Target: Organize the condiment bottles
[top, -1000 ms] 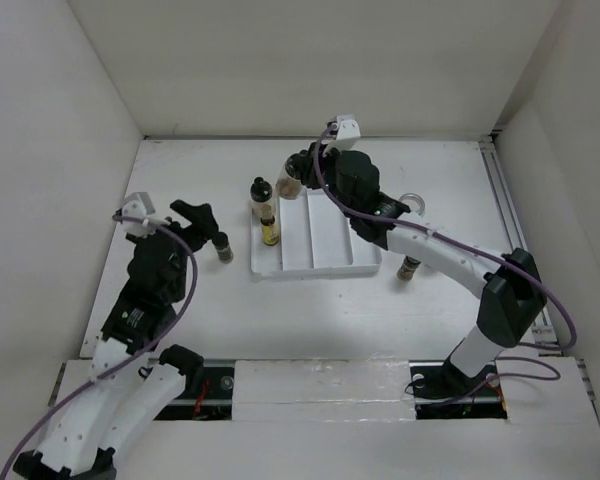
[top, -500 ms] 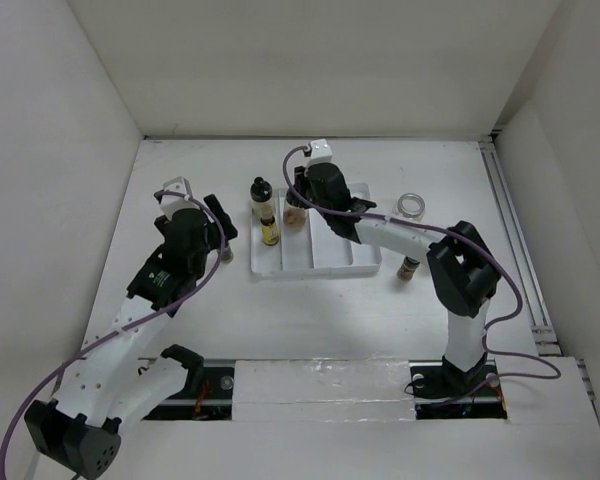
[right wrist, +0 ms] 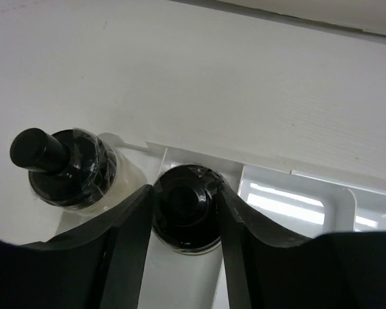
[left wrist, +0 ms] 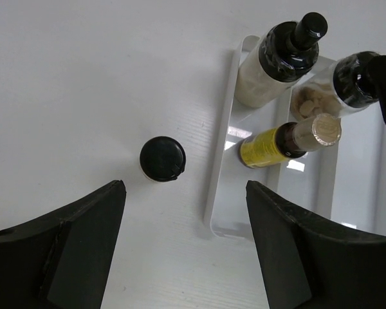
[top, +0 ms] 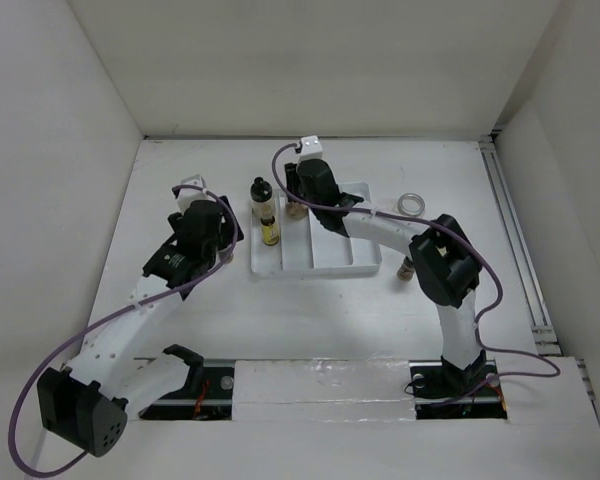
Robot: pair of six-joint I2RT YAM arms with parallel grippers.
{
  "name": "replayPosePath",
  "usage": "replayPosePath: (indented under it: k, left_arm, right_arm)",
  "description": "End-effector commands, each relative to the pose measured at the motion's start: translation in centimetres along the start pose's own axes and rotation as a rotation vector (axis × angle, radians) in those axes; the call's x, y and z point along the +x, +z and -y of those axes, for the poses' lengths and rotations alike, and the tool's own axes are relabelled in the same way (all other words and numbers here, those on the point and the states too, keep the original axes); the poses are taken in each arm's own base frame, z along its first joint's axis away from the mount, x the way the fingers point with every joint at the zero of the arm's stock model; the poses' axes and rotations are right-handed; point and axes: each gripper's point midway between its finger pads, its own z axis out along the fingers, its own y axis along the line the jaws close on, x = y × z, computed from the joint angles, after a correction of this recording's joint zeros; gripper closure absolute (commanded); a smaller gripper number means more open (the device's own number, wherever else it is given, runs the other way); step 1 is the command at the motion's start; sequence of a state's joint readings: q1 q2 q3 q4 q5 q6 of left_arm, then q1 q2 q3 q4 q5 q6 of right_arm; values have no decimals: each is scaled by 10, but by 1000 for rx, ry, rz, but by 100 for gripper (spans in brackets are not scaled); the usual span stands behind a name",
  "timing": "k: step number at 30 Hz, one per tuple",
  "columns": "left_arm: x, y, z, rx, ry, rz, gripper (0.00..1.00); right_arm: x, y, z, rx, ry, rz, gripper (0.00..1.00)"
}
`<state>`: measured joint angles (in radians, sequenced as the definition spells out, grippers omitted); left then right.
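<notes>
My right gripper (right wrist: 185, 193) is shut on a black-capped bottle (right wrist: 186, 212) of beige pieces, upright at the far end of the white tray's (top: 330, 262) second slot. My right gripper also shows in the top view (top: 295, 205). A pale black-capped bottle (right wrist: 64, 168) stands beside it in the first slot (top: 260, 189). A yellow bottle (left wrist: 265, 145) stands in that slot. My left gripper (left wrist: 185, 187) is open above a small black-capped bottle (left wrist: 162, 159) standing on the table left of the tray. In the top view my left gripper (top: 220, 225) hides that bottle.
A dark-capped bottle (top: 408, 268) stands on the table just right of the tray. A squat, wide, pale jar (top: 412, 203) sits at the back right. White walls enclose the table on three sides. The tray's right slots hold nothing.
My left arm has reached forward and right, over the small bottle beside the tray. My right gripper has lowered its bottle into the tray's far end.
</notes>
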<state>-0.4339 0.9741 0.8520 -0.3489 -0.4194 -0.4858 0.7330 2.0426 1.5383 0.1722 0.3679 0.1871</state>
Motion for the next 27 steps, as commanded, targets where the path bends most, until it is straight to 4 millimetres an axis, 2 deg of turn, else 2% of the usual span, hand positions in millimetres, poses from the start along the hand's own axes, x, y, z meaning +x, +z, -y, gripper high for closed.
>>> replayPosePath:
  k: [1, 2, 3, 4, 5, 6, 7, 9, 10, 12, 13, 15, 16, 17, 20, 27]
  left_arm:
    - [-14, 1, 3, -12, 3, 25, 30]
    - [-11, 4, 2, -19, 10, 13, 30]
    - [-10, 4, 2, -19, 10, 13, 30]
    - [-4, 9, 1, -34, 25, -12, 31]
    - [-4, 9, -1, -43, 25, -7, 31]
    - [-1, 12, -1, -50, 32, -18, 31]
    - [1, 16, -3, -69, 40, -23, 32]
    - [5, 18, -6, -92, 41, -36, 32]
    - [1, 18, -6, -95, 37, -24, 32]
    - [9, 25, -7, -113, 56, -54, 32]
    - [13, 28, -7, -120, 52, -64, 32]
    - [20, 35, -6, -130, 71, -101, 32]
    - [23, 37, -6, -136, 77, -110, 32]
    - [21, 39, -3, -137, 66, -109, 32]
    - [30, 46, -4, -158, 75, -142, 33]
    - [38, 55, -14, -233, 92, -159, 36]
  right_arm:
    - [-46, 1, -6, 7, 36, 126, 49]
    - [-42, 1, -5, 9, 33, 118, 44]
    - [-52, -6, -10, -4, 39, 136, 37]
    - [-48, -6, -10, -3, 44, 128, 35]
    - [-53, -11, -9, -4, 47, 135, 32]
    - [-67, -19, -11, -24, 66, 158, 27]
    - [-69, -24, -12, -34, 67, 160, 25]
    - [-76, -34, -11, -49, 70, 168, 22]
    - [-93, -48, -9, -55, 89, 193, 22]
    - [-105, -65, -11, -69, 98, 217, 20]
    - [-117, -80, -8, -76, 120, 240, 19]
    - [-123, -96, -8, -108, 129, 245, 19]
    - [-118, -102, -5, -106, 126, 236, 19]
    - [-128, -114, -3, -121, 134, 258, 19]
    - [-132, -134, -2, -135, 147, 272, 18]
    - [-130, -162, 11, -140, 164, 286, 18]
